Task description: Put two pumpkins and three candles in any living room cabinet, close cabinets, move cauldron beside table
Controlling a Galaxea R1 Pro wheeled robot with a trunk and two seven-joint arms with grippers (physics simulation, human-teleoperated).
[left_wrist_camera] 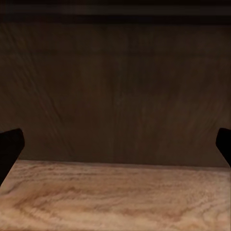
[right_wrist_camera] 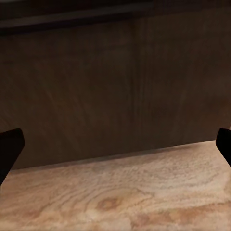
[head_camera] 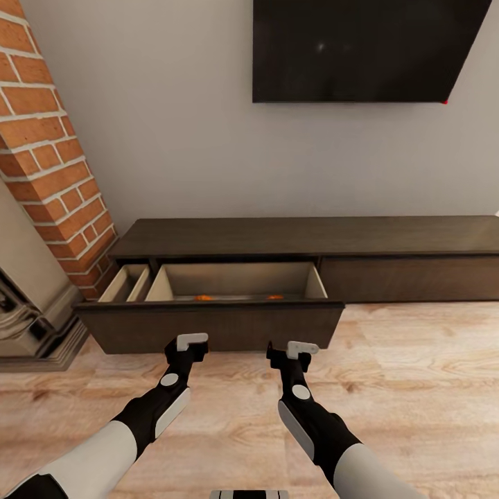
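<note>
Long dark-brown wood cabinet (head_camera: 305, 253) drawer stood open, orange pumpkins (head_camera: 205, 297) inside | our left tool (head_camera: 186, 344) and right tool (head_camera: 296, 351) gaped wide, empty, near its front | risk: uneven push could skew drawer, leaving it ajar.

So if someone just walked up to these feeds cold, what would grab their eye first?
Most likely the cabinet against the wall with its big drawer pulled wide open over the plank floor, two orange pumpkins just peeking above its front panel. Next, the left gripper and right gripper, both open and empty, hang right in front of that panel. The brick chimney at left and the dark screen above come after.
</note>
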